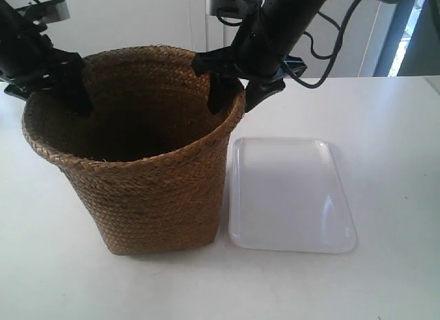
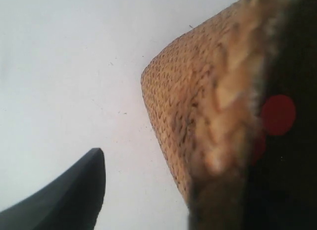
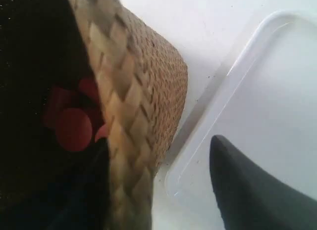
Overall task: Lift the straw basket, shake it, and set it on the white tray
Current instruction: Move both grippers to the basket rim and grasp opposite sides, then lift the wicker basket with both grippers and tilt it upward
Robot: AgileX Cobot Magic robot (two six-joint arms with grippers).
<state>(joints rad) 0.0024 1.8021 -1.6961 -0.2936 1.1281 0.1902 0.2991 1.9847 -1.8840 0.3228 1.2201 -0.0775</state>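
- Nearest the camera, the straw basket (image 1: 151, 196) is standing upright on the table (image 1: 385, 113), with its base apparently not yet lifted.
- At the rim's 10 o'clock, I am holding my left gripper (image 1: 53, 93) astride the braid. Its jaws are spread, and the outer finger (image 2: 64, 200) is hanging clear of the woven wall in the left wrist view.
- Red round patches (image 2: 278, 115) are showing in the dark inside; I cannot tell what they are.
- At the rim's 2 o'clock, I am straddling the braid with my right gripper (image 1: 235, 96). Its jaws are also spread, one finger (image 3: 84, 190) sitting inside and the other (image 3: 247, 190) hanging off the wall above the tray's edge.
- At the basket's 3 o'clock, the white tray (image 1: 289, 196) is lying flat, just beside the base.
- As I am judging it, both pairs of jaws should be closing on the rim together, since soft straw is likely to flex if one side is pulling first.
- I am planning a level lift and a gentle shake so the braid is not slipping out of the pinch.
- I am also wanting the base carried above the tray's low rim before swinging toward 3 o'clock.
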